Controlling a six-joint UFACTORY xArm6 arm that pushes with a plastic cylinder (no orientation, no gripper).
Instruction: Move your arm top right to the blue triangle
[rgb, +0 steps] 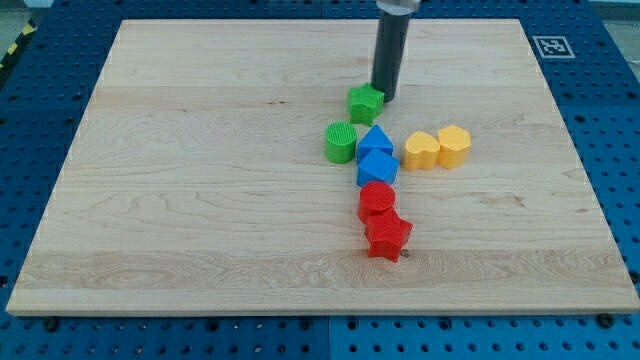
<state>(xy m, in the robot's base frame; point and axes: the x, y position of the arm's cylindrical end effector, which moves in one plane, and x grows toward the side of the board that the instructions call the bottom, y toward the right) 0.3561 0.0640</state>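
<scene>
The blue triangle (374, 139) lies near the board's middle, touching a blue block (378, 166) just below it. My tip (385, 98) rests on the board above the triangle and slightly to its right, right beside the green star (365, 102), on its right side. A green round block (341, 142) sits to the triangle's left.
A yellow heart (421, 150) and a yellow block (454, 145) lie to the right of the blue blocks. A red round block (377, 200) and a red star (389, 237) lie below them. The wooden board (180, 180) is ringed by a blue pegboard table.
</scene>
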